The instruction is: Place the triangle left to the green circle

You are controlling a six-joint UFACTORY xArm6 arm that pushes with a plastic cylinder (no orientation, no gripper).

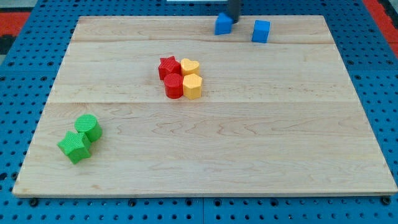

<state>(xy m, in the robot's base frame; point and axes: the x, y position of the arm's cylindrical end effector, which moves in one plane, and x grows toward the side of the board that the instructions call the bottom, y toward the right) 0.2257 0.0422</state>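
The blue triangle (223, 24) sits at the desk's (249, 155) top edge, my tip (232, 18) touching its upper right, placed there to shove it down-left. There is no claw to report, only the rod. The green circle (89, 127) lies far off at lower left beside a green star (74, 147); a blue cube (261, 30) stands just right

I have a single view, looking down at a slant on the board (205, 155) from above its near edge and facing toward its far edge. It sits back far enough to take in nearly the whole board, with blue pegboard (18, 124) on all sides. My rod enters at the view's top, cropped.
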